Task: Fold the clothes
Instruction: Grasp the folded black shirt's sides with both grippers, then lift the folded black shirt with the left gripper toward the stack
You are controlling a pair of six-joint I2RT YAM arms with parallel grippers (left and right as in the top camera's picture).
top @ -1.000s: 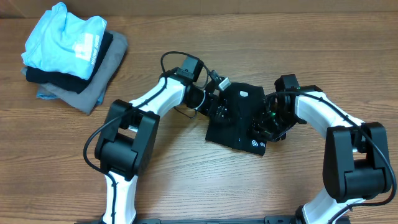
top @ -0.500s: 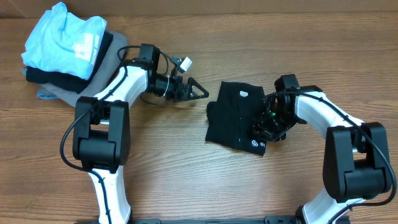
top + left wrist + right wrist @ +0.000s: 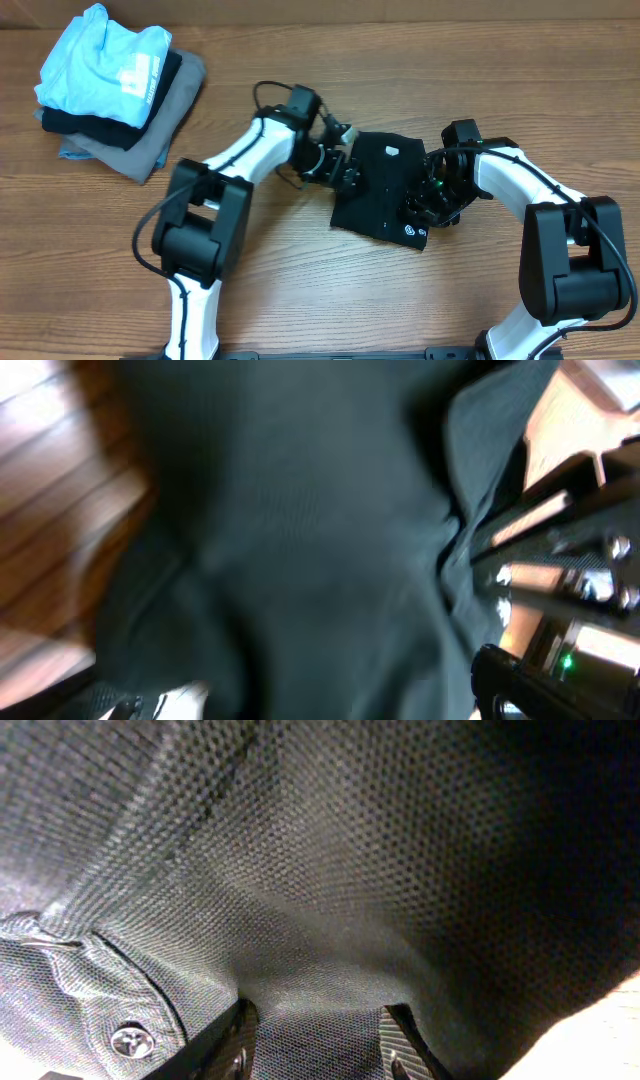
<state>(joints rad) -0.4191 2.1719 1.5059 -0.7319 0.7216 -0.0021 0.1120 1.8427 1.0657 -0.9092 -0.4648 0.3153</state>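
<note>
The polo shirt [image 3: 385, 190] is matt black cloth, a fine honeycomb knit up close, with a glossy button [image 3: 130, 1041]. The surface [image 3: 300, 290] is smooth brown wood grain. The left arm [image 3: 240, 155] and right arm [image 3: 515, 170] have glossy white plastic shells. The pile of folded clothes [image 3: 110, 85] is soft matt cloth.

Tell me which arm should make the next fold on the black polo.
Left, probably. The left hand is open at the left edge of the black polo shirt, free to grab it. The right hand is part open over fabric at the right edge.
</note>
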